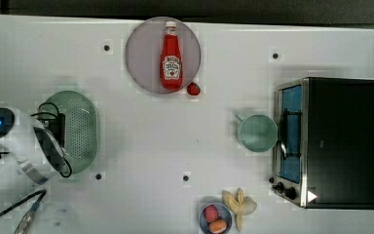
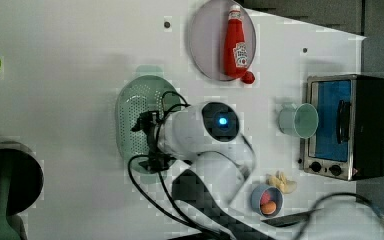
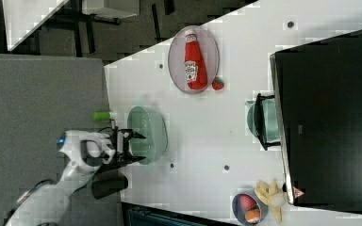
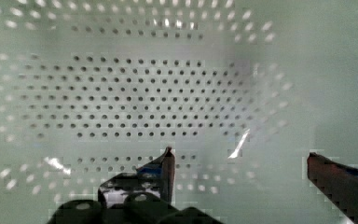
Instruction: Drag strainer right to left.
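- Top view: strainer (image 1: 80, 130) at middle left of frame, half under the arm.
- Wrist view: gripper (image 4: 240, 156) spread open, fingertips (image 4: 168, 158) over the strainer's perforated floor, nothing held between.

Strainer (image 1: 80, 127): pale mint-green plastic, oval, smooth broad rim, centre finely perforated with rows of small round holes. Sits upright, open side up, flat on the white table (image 1: 146, 141). Lies near the top view's left edge, long axis running up-down in the top view. In the left view (image 2: 137, 112) it sits left of centre, with a small tab handle at the upper end of the rim. In the right view (image 3: 152, 132) it reads as a shallow bowl close to the table's near-left edge. Wrist view: the perforated floor (image 4: 135, 102) curves up into smooth, glossy walls. Part of its rim is hidden under the arm.
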`<move>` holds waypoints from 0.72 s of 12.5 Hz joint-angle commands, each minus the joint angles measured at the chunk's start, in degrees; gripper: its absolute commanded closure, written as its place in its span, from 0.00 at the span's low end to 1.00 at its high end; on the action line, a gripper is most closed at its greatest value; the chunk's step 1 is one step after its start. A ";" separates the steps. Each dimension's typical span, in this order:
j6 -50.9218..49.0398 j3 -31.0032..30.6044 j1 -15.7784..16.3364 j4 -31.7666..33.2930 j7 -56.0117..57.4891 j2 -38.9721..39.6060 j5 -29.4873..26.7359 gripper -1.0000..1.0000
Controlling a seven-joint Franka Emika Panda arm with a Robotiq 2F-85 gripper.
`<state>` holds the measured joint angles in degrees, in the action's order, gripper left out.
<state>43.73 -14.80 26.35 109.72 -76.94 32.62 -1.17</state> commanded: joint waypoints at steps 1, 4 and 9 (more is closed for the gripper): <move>-9.13 1.77 -2.69 -2.34 18.29 -13.86 -0.91 0.00; -20.96 6.63 -4.60 -2.29 33.81 -25.24 -0.90 0.00; -33.58 21.44 -6.76 -2.26 57.13 -39.29 -0.32 0.00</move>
<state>10.55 4.85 22.66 103.90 -31.33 -9.97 -2.13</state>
